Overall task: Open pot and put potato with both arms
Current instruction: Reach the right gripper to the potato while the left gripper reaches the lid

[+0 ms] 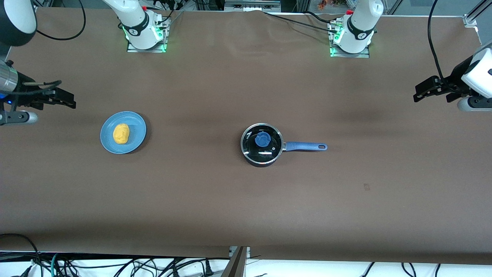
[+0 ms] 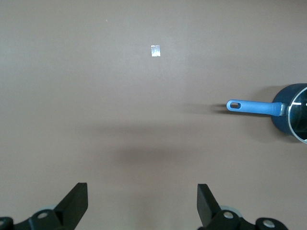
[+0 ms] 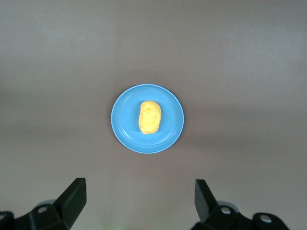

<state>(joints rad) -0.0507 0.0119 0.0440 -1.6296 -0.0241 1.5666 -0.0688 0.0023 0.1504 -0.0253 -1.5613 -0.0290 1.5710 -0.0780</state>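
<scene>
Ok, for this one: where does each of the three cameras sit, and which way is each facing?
Front view: high across the table, facing both bases; shows the left gripper, the right gripper, the pot and the potato.
Left wrist view: looks down past the open left gripper at the pot.
Right wrist view: looks down past the open right gripper at the potato on the plate.
Front shares the pot with left wrist, potato with right.

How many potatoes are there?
1. The potato lies on the plate, toward the right arm's end of the table. None shows through the pot's glass lid.
</scene>
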